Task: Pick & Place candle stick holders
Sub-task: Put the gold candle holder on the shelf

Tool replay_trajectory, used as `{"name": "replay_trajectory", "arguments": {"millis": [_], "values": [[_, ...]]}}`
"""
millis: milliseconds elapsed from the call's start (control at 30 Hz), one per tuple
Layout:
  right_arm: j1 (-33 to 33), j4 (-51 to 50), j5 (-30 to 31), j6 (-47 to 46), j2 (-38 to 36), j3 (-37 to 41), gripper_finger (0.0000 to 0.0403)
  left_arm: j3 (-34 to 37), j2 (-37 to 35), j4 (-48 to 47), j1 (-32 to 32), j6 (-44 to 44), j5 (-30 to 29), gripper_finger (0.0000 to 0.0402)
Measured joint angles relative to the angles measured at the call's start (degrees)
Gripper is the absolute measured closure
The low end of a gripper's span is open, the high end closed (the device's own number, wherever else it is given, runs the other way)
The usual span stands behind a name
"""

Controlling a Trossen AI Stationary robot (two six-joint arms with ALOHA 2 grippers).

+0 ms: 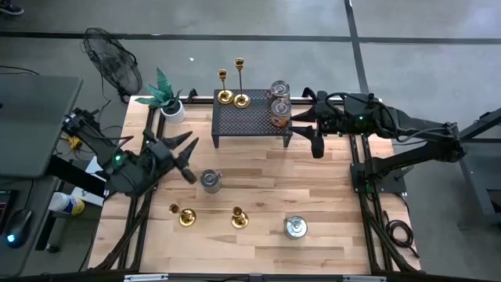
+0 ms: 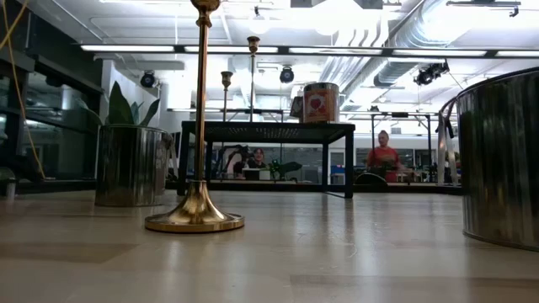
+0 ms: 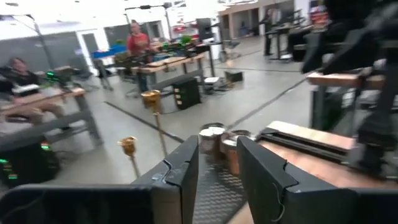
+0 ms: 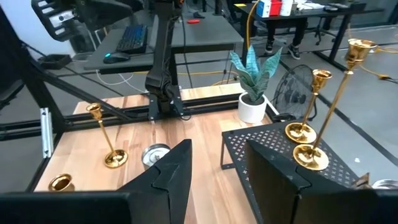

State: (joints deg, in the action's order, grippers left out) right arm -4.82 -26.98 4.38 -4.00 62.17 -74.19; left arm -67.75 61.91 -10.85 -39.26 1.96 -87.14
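Two holders on the rack, two on the desk, both claws empty.

In the high view the left claw (image 1: 184,153) sits left of centre, fingers partly open, holding nothing, just left of a tin (image 1: 210,181). Below it, two gold holders (image 1: 183,215) (image 1: 239,217) stand on the desk (image 1: 329,196) in the lower middle. Two taller holders (image 1: 225,95) (image 1: 241,98) stand at the upper-left corner of the black rack (image 1: 250,119). The right claw (image 1: 301,116), open and empty, hovers at the rack's right edge by the cans (image 1: 279,102).
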Motion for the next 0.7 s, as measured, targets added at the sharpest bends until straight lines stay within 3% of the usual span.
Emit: {"name": "replay_trajectory", "arguments": {"millis": [133,300,500,700], "values": [[0.0,0.0,-1.0,0.0,0.0,0.0,0.0263,0.0,0.0,-2.7,-1.7,7.9,5.8,0.0293],[0.0,-0.2,-1.8,0.0,0.0,0.0,0.0263,0.0,0.0,-11.0,-1.6,22.9,23.9,0.0293],[0.0,-1.3,-1.8,0.4,0.0,0.0,0.0263,0.0,0.2,-24.5,-1.6,44.1,40.7,0.0293],[0.0,-1.5,-3.7,1.3,0.0,0.0,0.0263,0.0,0.2,-32.7,-1.6,53.5,57.6,0.0293]]}}
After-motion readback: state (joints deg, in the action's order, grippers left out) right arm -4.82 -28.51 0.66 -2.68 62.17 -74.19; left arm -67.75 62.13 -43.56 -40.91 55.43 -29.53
